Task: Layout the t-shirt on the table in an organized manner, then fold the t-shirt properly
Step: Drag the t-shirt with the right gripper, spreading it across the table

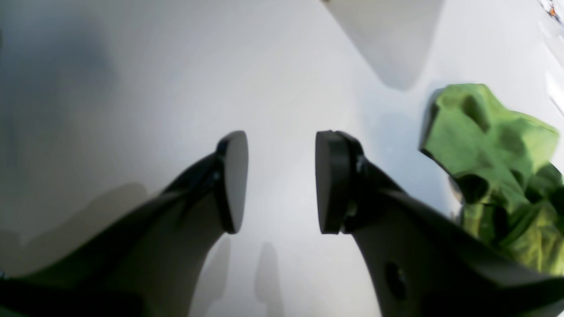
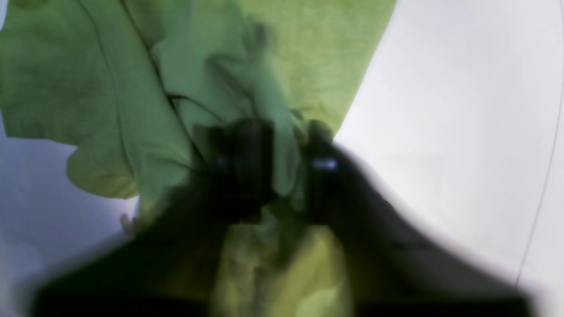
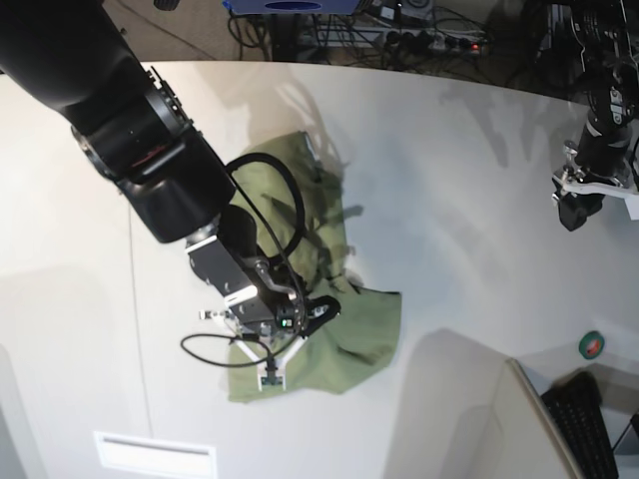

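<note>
The olive-green t-shirt (image 3: 364,324) lies crumpled on the off-white table (image 3: 449,170), left of the middle in the base view. My right gripper (image 3: 318,309) sits low over its near part. In the right wrist view, the right gripper (image 2: 286,163) is closing on a raised fold of the t-shirt (image 2: 110,88), with cloth bunched between the dark fingers. My left gripper (image 3: 574,212) hangs far off at the table's right edge. The left wrist view shows the left gripper (image 1: 281,180) open over bare table (image 1: 176,88), nothing between its pads, with the t-shirt (image 1: 493,149) off to the right.
A white label (image 3: 155,454) lies near the front edge. A white panel (image 3: 479,419) stands at the front right, with a keyboard (image 3: 584,419) and a green tape roll (image 3: 592,344) beyond it. Cables crowd the back edge. A thin dark seam (image 2: 542,198) crosses the table.
</note>
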